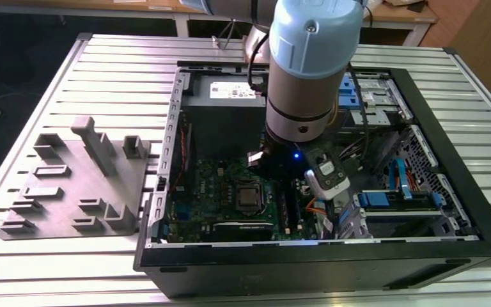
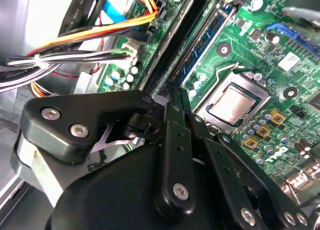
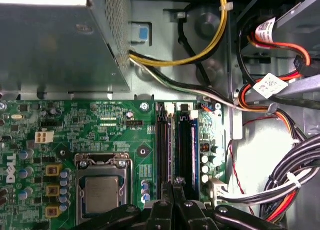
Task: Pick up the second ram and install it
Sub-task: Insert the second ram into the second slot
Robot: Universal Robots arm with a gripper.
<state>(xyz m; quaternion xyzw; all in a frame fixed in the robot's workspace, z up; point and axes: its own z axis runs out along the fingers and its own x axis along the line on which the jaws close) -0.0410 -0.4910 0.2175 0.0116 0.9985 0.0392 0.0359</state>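
Surface: a slatted metal table [image 1: 117,57] in a workshop, with desks behind it.
Exterior view's left: a grey holder tray [image 1: 66,192]; nothing dark sits between its posts.
Centre: an open computer case [image 1: 314,268] lies on its side, its green motherboard [image 1: 220,185] facing up.
Arm: the arm [image 1: 309,64] stands upright inside the case, over the board.
Gripper: the gripper [image 2: 176,97] has its fingers drawn together, clamped, as I read it, on a thin dark stick.
Second ram: the second ram [image 3: 183,150] runs along the memory slots [image 3: 162,145], beside the processor [image 3: 102,195] and right at the fingertips.
Exterior view's right: bundled cables [image 3: 295,175] crowd the case wall.
Progress: the pick-up looks done and the stick is at its slot. I cannot tell whether it is fully seated, and the gripper has not let go.
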